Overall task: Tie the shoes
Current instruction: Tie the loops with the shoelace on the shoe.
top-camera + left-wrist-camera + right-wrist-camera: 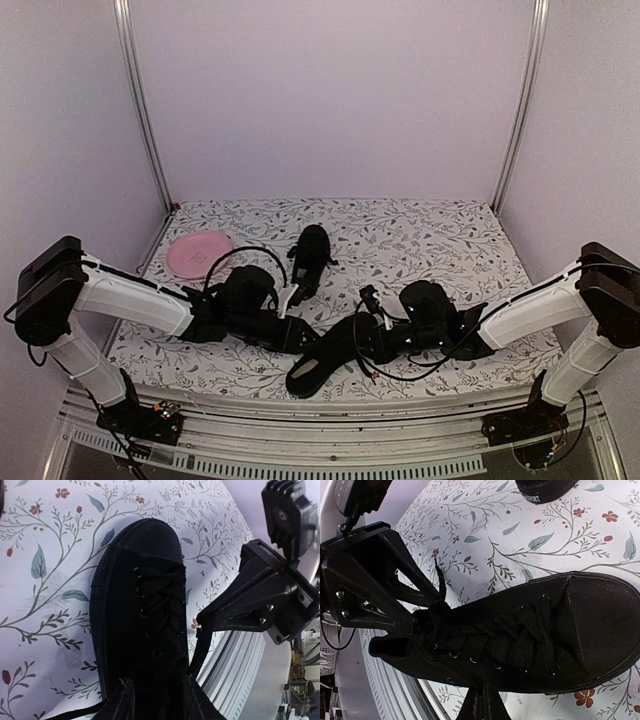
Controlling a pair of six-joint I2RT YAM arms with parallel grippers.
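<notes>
Starting at the pink plate (198, 252), which lies toward the far left of the flower-printed table (450, 240), the scene runs rightward. The far shoe (310, 262) sits right of the plate, about level with it and apart from it. The left gripper (427, 616) reaches in from the plate's near side. It meets the collar end of the near shoe (322, 358), which lies well to the right of the plate and closer to the table's near edge than the plate. The left gripper's fingers (120, 702) stand apart on either side of that collar, with the top lacing between them. I cannot tell whether they squeeze it or only flank it. Farther right of the plate, the right gripper (202, 624) comes in from the opposite side with its fingers pressed together. A black lace (195, 652) runs from its tip down to the near shoe's collar, so it appears pinched there. Both shoes rest on the table, with the near shoe between the two grippers.
</notes>
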